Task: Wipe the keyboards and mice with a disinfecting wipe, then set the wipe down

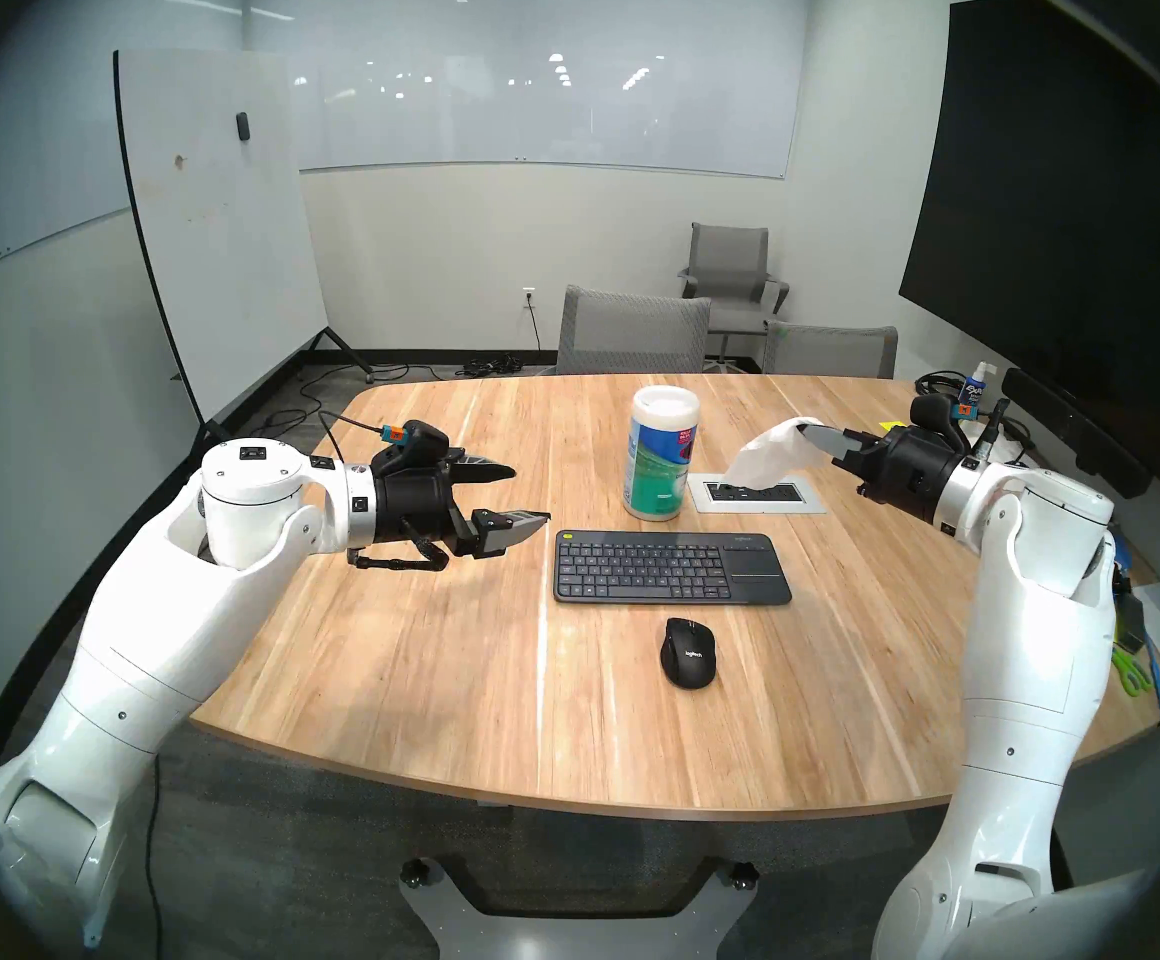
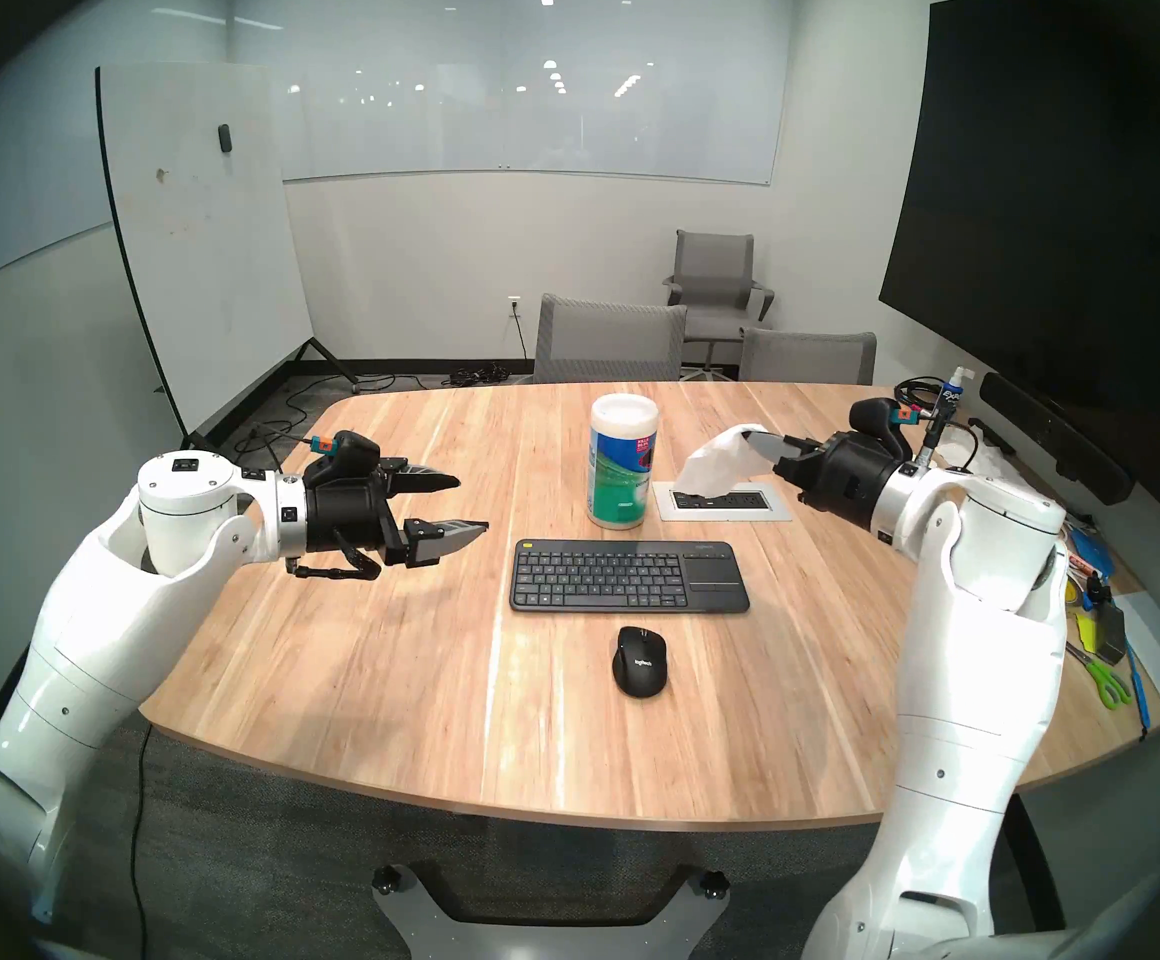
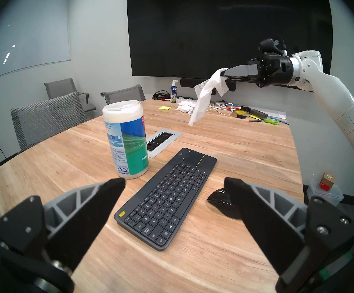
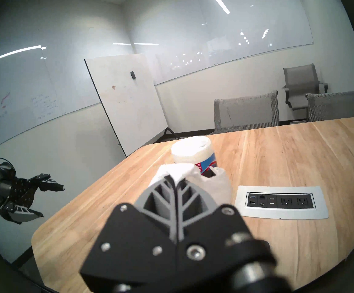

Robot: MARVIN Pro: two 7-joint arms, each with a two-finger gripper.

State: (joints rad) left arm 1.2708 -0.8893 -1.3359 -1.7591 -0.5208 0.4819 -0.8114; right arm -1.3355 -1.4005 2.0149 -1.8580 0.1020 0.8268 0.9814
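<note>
A wooden meeting-room table [image 1: 425,661] holds the keyboard [image 1: 672,566] and, nearer, the mouse [image 1: 688,652]. The right gripper [image 1: 814,437], jaws clamped on a corner, dangles the wipe [image 1: 768,461] at far right: light, limp, likely best bunched. The left gripper [image 1: 522,494] gapes empty.

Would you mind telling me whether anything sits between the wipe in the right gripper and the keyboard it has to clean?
Nothing visible does: the wipe hangs over the outlet panel, with bare table to the keyboard.
</note>
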